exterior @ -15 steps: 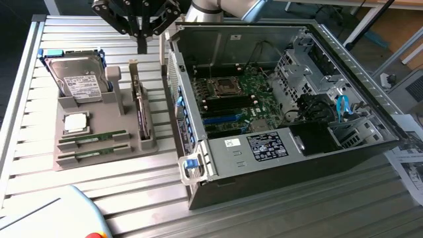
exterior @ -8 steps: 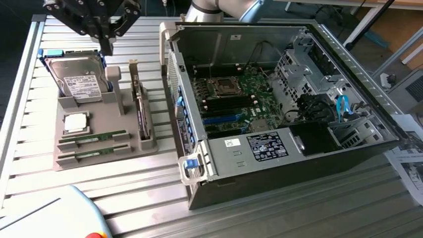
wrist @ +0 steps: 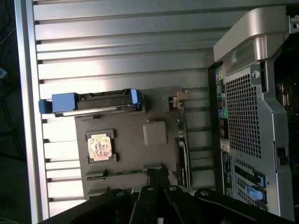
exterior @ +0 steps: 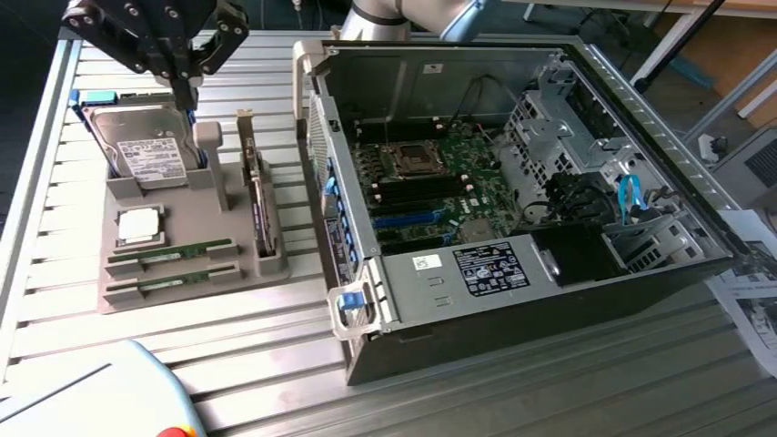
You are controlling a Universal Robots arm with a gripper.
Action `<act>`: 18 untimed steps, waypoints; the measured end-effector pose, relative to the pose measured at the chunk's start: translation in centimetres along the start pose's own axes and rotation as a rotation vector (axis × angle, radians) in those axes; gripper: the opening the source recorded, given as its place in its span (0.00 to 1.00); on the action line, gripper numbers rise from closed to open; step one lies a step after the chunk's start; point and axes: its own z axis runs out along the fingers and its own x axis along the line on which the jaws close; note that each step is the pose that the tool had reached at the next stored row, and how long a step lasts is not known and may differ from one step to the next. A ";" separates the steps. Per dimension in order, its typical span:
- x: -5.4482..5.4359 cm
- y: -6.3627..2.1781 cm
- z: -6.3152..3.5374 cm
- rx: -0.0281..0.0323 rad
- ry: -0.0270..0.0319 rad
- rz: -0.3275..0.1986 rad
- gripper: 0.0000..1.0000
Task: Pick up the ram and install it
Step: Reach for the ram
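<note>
Two ram sticks (exterior: 170, 253) lie in slots at the near end of a grey holder tray (exterior: 182, 296); they are thin green boards with small black chips. In the wrist view one ram stick (wrist: 126, 172) shows edge-on as a thin line. My black gripper (exterior: 182, 91) hangs shut and empty above the far end of the tray, over the hard drive (exterior: 148, 150) and well clear of the ram. In the wrist view the gripper (wrist: 158, 181) has its fingers together with nothing between them. The open computer case (exterior: 364, 273) sits on the exterior view's right, its motherboard (exterior: 443, 177) exposed.
The tray also holds a processor chip (exterior: 137, 224) and an upright expansion card (exterior: 257, 200). In the wrist view I see the hard drive (wrist: 93, 102), the chip (wrist: 99, 147), the card (wrist: 183, 144) and the case's rear panel (wrist: 245, 116). A pale device with a red button (exterior: 109, 396) lies at the near edge.
</note>
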 end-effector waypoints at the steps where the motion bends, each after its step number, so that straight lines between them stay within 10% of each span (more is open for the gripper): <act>1: 0.0 -0.38 -0.02 0.0000 0.0000 0.000 0.11; 18: -0.3 -4.67 -0.20 -0.0001 0.0000 0.000 0.11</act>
